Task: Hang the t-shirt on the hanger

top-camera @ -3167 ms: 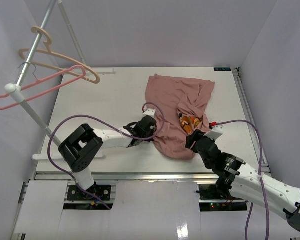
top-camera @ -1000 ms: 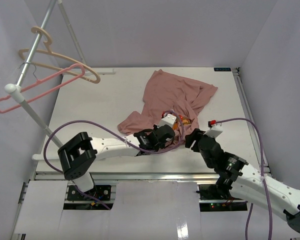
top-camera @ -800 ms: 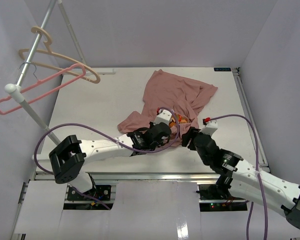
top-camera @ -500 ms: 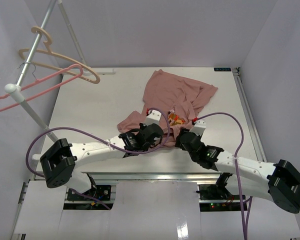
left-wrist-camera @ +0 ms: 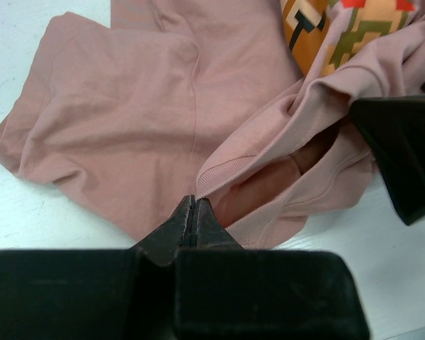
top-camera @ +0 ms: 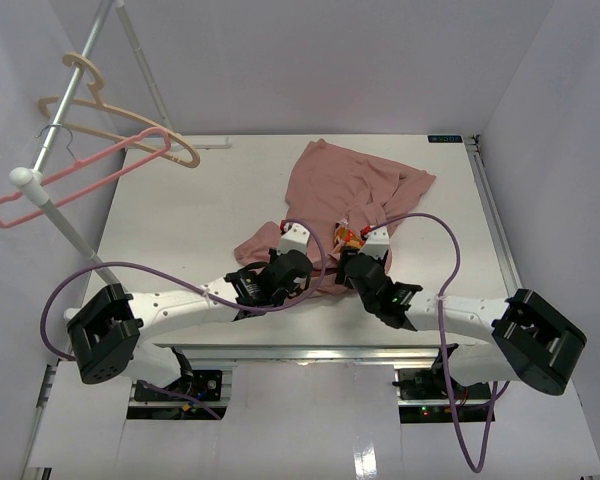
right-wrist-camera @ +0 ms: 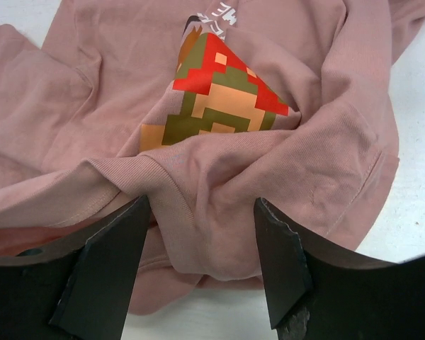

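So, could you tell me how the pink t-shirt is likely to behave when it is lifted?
Probably floppy: the t-shirt lies in soft folds, so it should sag from wherever it is pinched. Likely light too, since its thin ribbed edge stands up from the shut left hand.

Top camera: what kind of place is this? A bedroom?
Probably a robot lab booth, not a bedroom: plain walls box in a white table, two robot arms are bolted at its near edge, and a pink hanger hangs on a bare pole.
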